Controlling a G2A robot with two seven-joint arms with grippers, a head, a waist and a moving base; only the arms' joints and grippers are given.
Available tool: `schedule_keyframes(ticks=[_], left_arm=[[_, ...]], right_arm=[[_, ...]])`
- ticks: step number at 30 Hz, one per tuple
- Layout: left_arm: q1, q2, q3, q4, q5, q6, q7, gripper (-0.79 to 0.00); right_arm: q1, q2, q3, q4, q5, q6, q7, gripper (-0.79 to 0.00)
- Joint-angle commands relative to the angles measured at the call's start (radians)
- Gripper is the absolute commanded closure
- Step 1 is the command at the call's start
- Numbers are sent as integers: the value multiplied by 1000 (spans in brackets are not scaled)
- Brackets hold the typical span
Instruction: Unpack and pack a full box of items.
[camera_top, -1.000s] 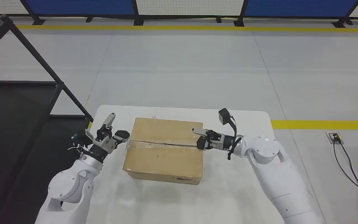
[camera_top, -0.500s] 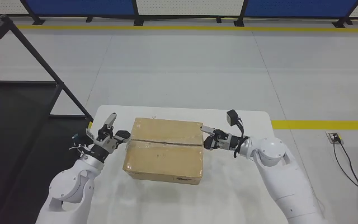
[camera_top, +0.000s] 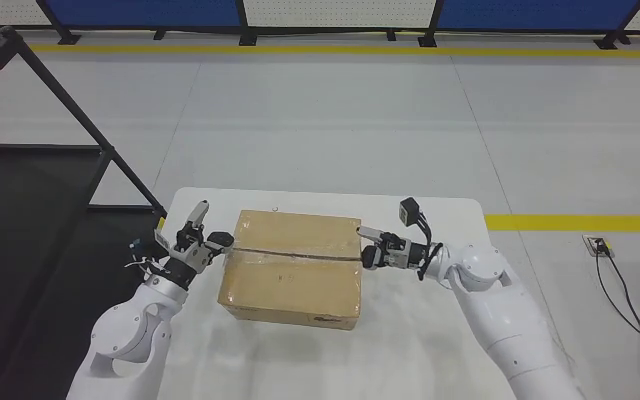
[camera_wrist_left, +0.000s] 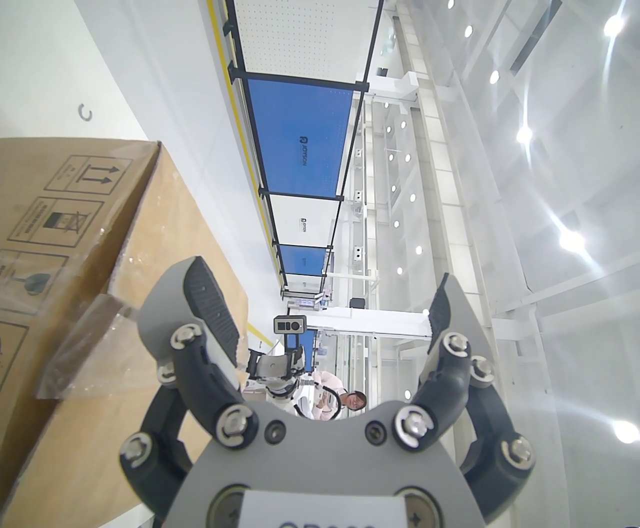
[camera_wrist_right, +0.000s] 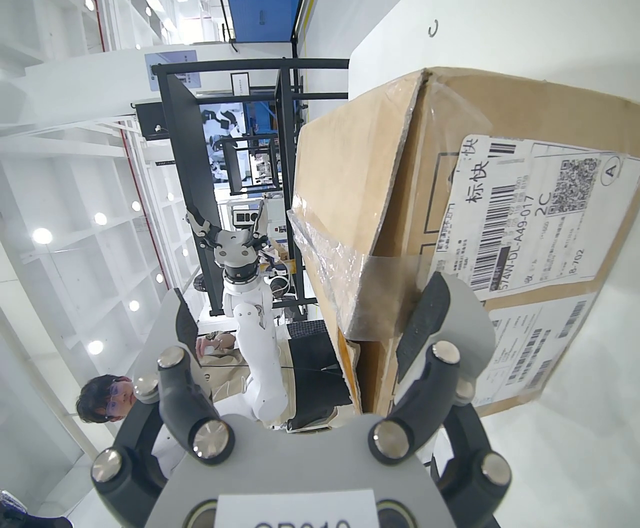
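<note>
Pale grey floor crossed by yellow lines surrounds one white rectangular tabletop (camera_top: 420, 215). One closed brown cardboard box (camera_top: 295, 265) lies at the tabletop's middle, its long sides parallel to the far edge. One strip of clear tape (camera_top: 290, 256) runs along its top seam and folds down over both ends. Two white printed shipping labels are stuck on the end facing the right edge.

Two grippers flank the box. The left gripper (camera_top: 208, 228) hangs near the left edge, just beside the box's left end, with its fingers spread wide and nothing between them. The right gripper (camera_top: 367, 246) sits at the box's right end, fingers also apart. The upper taped edge of that end lies between them; whether a finger touches the cardboard cannot be told.

One small dark ring-shaped mark (camera_top: 275, 208) lies near the far edge, behind the box. A black metal frame (camera_top: 60, 110) stands off the left edge.
</note>
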Motion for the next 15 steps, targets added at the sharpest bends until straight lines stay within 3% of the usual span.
schedule_keyframes(ticks=[1, 7, 15], left_arm=[[0, 0, -1, -1, 1, -3, 5, -785], [7, 5, -59, -16, -11, -16, 24, -785], [50, 18, -181, -43, -60, -1, 6, -785]], right_arm=[[6, 0, 1, 16, 4, -21, -13, -785], [-10, 22, 75, 2, 22, -83, -67, -785], [-132, 65, 224, -194, 42, -135, -153, -785]])
